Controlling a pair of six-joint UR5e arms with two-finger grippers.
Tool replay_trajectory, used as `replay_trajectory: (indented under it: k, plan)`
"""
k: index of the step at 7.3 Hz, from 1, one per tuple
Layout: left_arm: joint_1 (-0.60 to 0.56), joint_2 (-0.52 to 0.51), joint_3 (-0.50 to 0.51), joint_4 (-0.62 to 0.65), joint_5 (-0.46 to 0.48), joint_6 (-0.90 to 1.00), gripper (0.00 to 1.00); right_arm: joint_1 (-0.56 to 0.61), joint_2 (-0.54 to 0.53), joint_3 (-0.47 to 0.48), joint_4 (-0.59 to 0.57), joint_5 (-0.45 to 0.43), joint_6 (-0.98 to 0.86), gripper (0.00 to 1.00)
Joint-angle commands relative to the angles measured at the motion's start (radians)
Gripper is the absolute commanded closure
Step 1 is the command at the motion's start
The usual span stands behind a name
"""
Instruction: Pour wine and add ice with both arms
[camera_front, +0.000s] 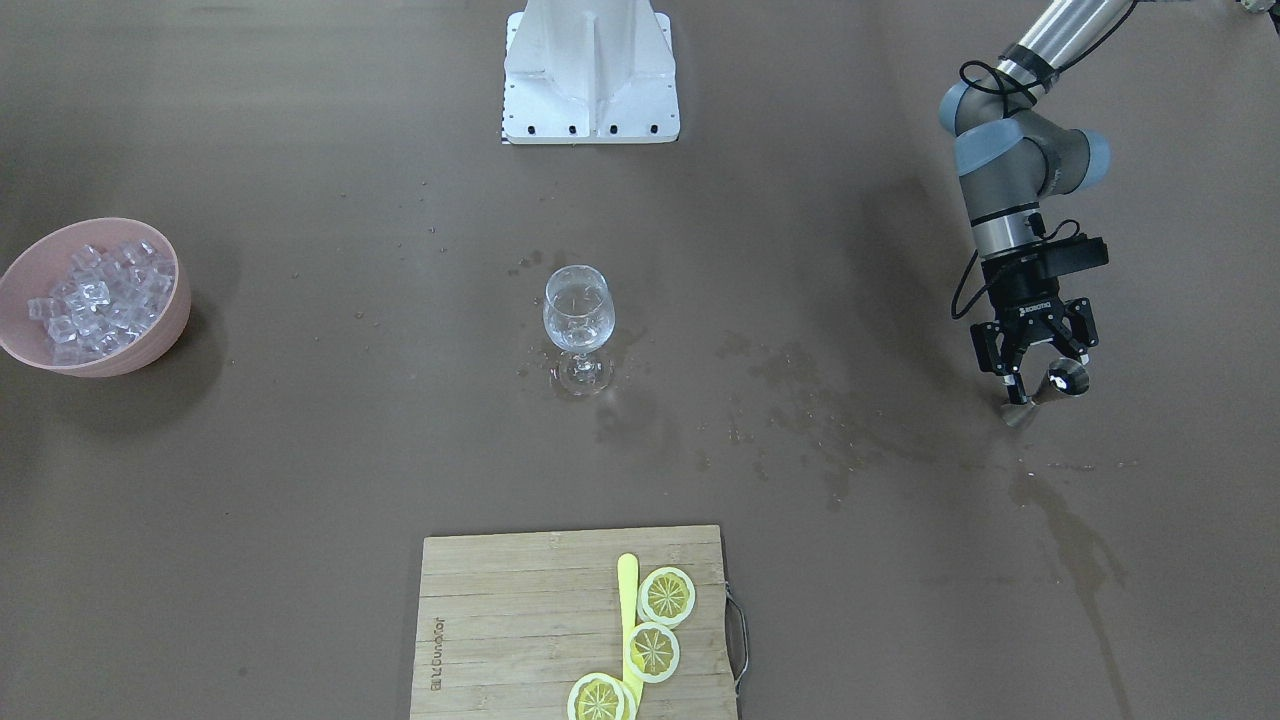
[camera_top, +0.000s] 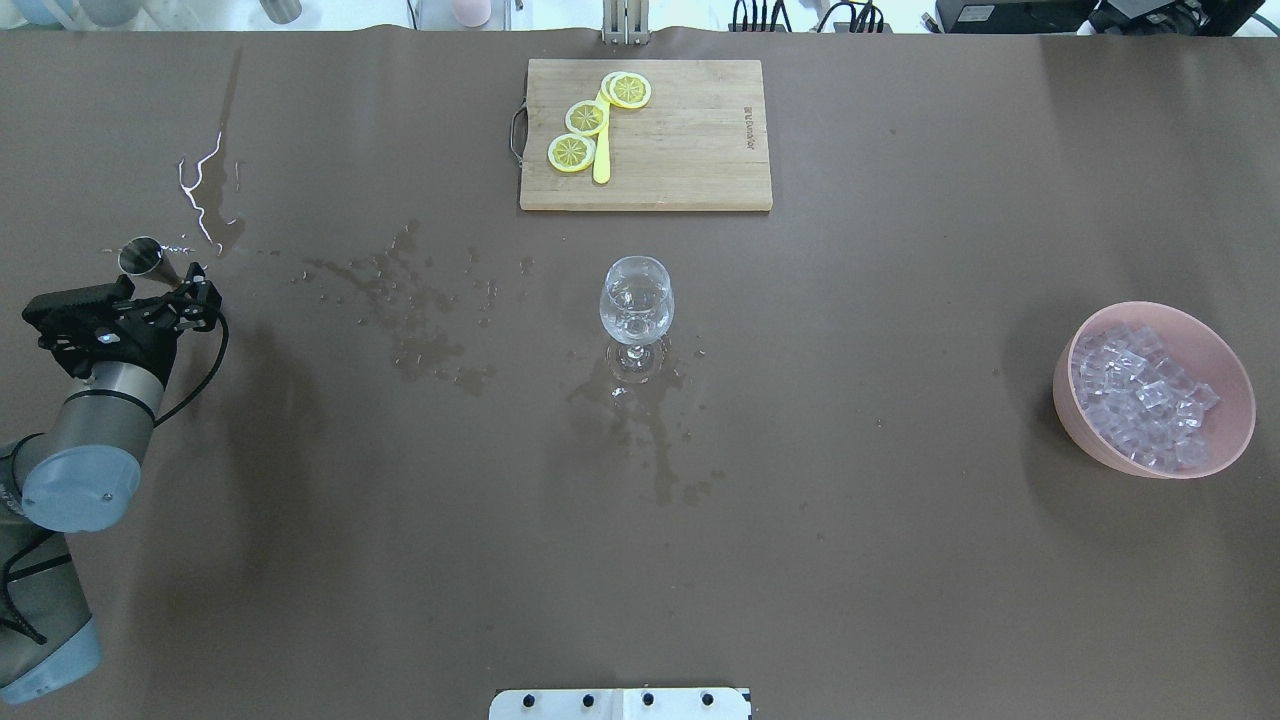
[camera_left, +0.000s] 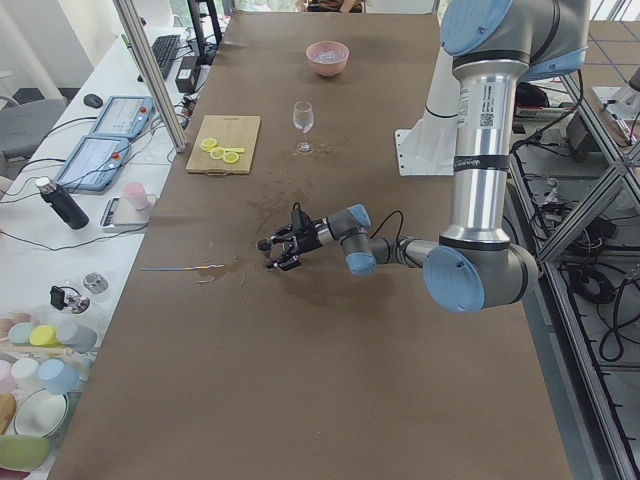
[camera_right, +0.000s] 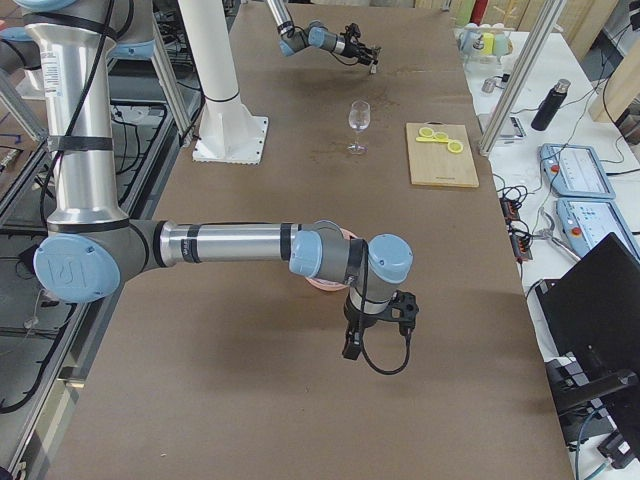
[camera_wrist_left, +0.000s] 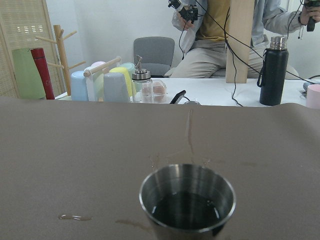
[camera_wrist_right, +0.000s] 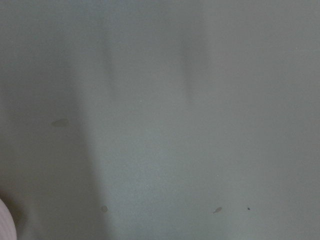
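Wine glass (camera_front: 578, 312) mid-counter holds a little clear liquid, pour apparently done; left end effector (camera_front: 1035, 372) closed on steel jigger (camera_front: 1062, 379) far aside; ice (camera_front: 95, 297) untouched in pink bowl (camera_front: 160, 340); right end effector's (camera_right: 378, 325) opening cannot be told.

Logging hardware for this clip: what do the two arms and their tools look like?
Both arms are grey metallic tubes with light-blue joint caps. The left arm ends in a black two-finger tool with white ROBOTIQ lettering, a black camera box on the wrist and black cables looping beside it. The right arm carries a matching black tool with a looping black cable; its lettering is too small to read.
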Motion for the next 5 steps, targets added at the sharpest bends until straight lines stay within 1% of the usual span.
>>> replay_trajectory:
  k: [1,3,4,5]
  plan:
    - [0.002,-0.01,0.022,0.0,0.036,0.0,0.15,0.0,0.0,0.0,0.0,0.002,-0.001,0.0]
    - [0.006,-0.04,0.079,0.0,0.067,-0.026,0.15,0.0,0.0,0.0,0.0,0.003,-0.001,0.0]
    - [0.008,-0.047,0.081,0.0,0.069,-0.026,0.16,0.0,0.0,0.003,0.002,0.003,-0.001,0.0]
    - [0.008,-0.049,0.082,0.0,0.069,-0.026,0.25,0.0,0.0,0.002,0.0,0.002,-0.001,0.0]
